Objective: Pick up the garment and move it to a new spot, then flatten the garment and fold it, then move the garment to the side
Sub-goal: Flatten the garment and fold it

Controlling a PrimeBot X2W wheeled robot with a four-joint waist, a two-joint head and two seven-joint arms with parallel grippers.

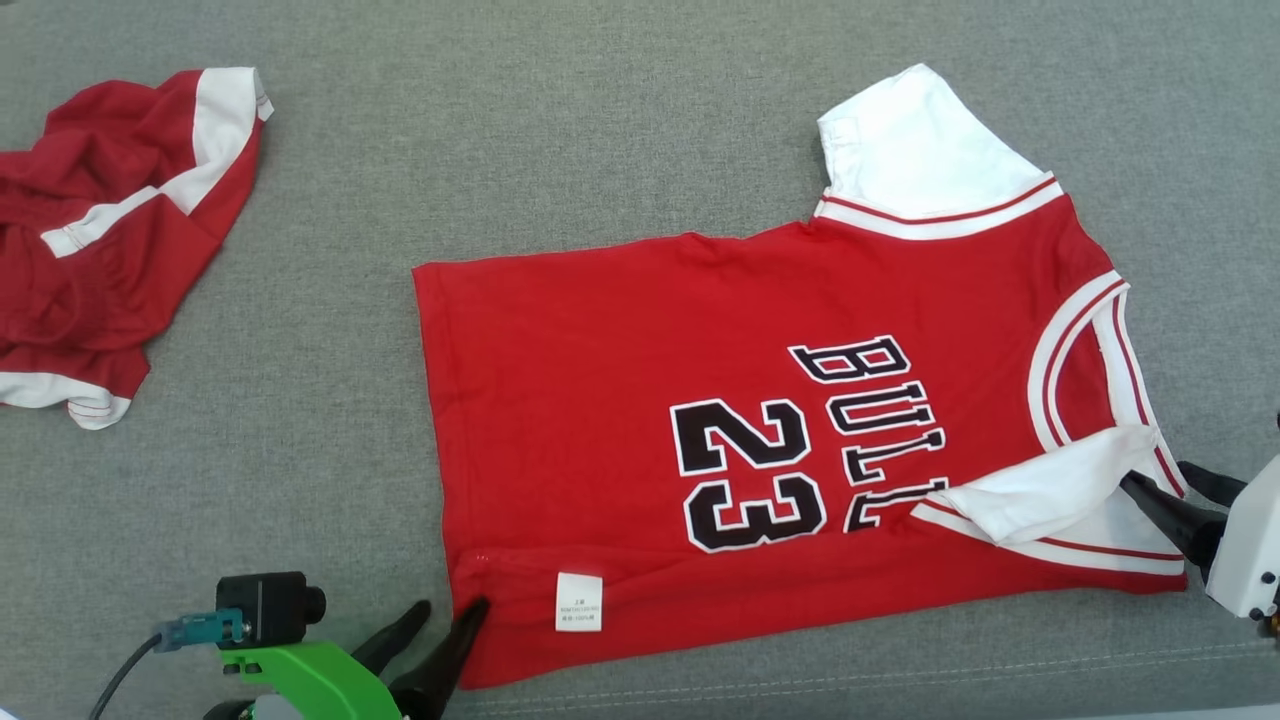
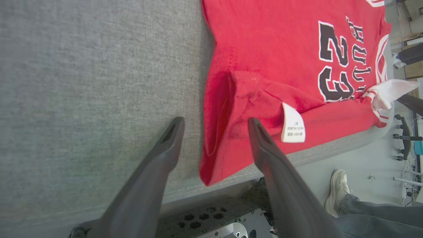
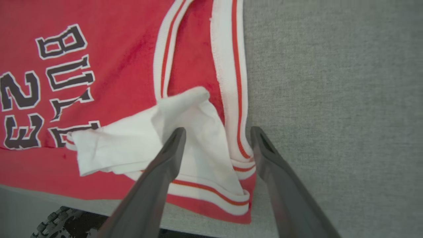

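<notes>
The garment [image 1: 600,400] is a red jersey with black "BULLS 23" lettering and white sleeves, spread flat on the grey table with its near long edge folded over, showing a white label [image 1: 579,601]. My left gripper [image 1: 450,606] is open at the jersey's near left corner. In the left wrist view the gripper [image 2: 215,120] straddles that hem [image 2: 214,158], one finger over the fabric and one over bare cloth. My right gripper [image 1: 1158,473] is open at the right end. In the right wrist view it [image 3: 218,130] straddles the striped shoulder trim [image 3: 236,99] beside the folded-in white sleeve [image 3: 125,145].
A second red and white garment [image 1: 110,240] lies crumpled at the far left of the table. The table's front edge [image 2: 314,158] runs just below the jersey. A person's pale shoe [image 2: 338,188] and trouser leg stand on the floor beyond that edge.
</notes>
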